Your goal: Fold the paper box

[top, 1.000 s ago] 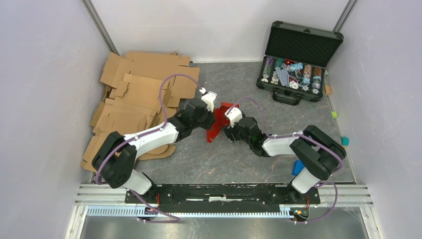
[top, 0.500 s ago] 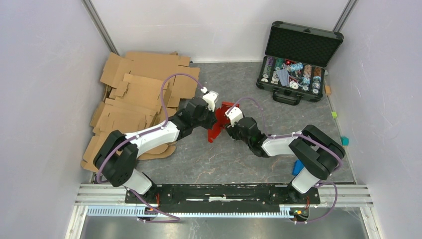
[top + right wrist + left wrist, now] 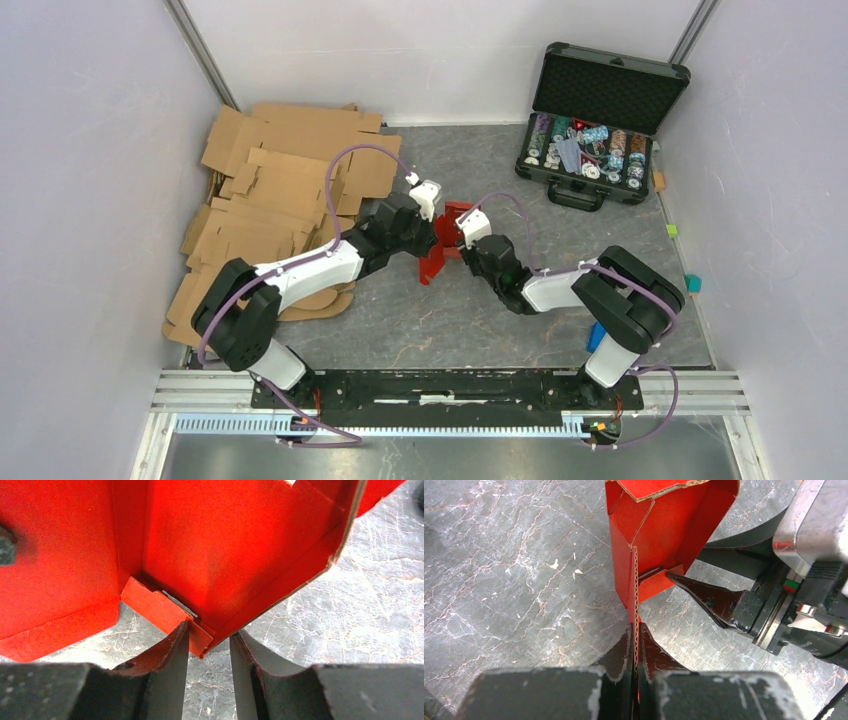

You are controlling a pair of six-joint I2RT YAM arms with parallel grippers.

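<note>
**A:** What's moved?
**B:** The right arm has pushed in toward the box (image 3: 433,264). The right gripper (image 3: 456,243) has narrowed, and the left arm has stayed put.
**A:** From above?
**B:** The box is mid-table (image 3: 400,320), half folded, between both grippers. The left gripper (image 3: 433,238) meets it from the left.
**A:** Left wrist?
**B:** Clamped tight on one wall's edge, with the box standing upright beyond the fingers.
**A:** Right wrist?
**B:** Jaws partly apart, straddling a corner flap (image 3: 160,611). One finger touches it, but there's no squeeze yet.
</note>
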